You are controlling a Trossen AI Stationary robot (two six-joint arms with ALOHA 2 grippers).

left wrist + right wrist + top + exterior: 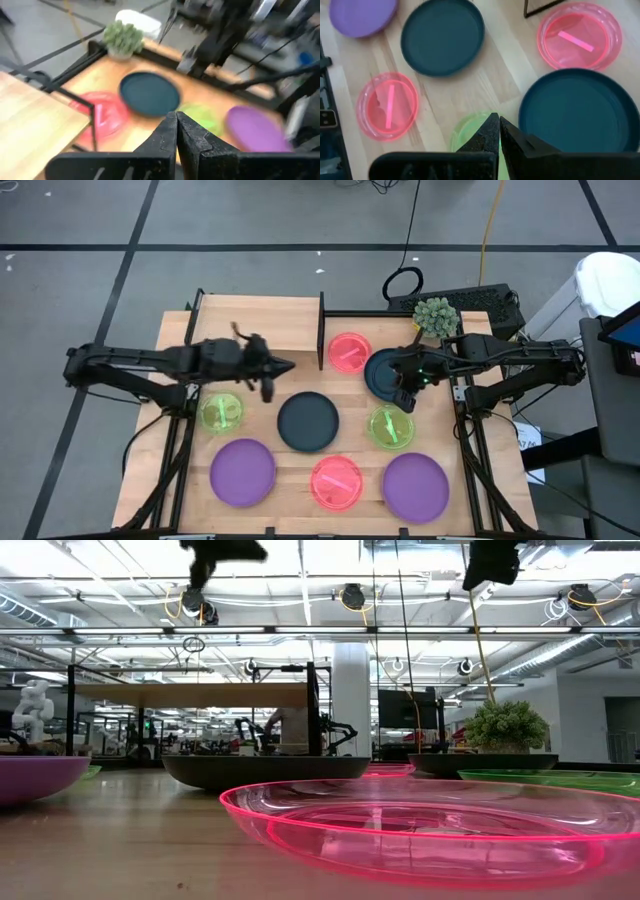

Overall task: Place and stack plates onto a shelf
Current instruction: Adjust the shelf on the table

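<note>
Eight plates lie flat on the table: a pink (350, 352) and a dark teal plate (385, 375) at the far right, a dark teal one (307, 422) in the middle, two green ones (221, 412) (391, 427), and two purple (242, 472) (415, 487) and one pink plate (336, 482) along the near edge. The shelf (250, 320) stands bare at the far left. My left gripper (285, 366) is shut and empty, high above the shelf's near right corner. My right gripper (405, 400) is shut and empty, high above the gap between the right green plate (470, 132) and the far dark teal plate (580, 110).
A small potted plant (436, 315) stands at the table's far right corner, with a keyboard (480, 300) behind it. The shelf's black end panel (322, 330) rises beside the far pink plate. Bare wood shows between the plates.
</note>
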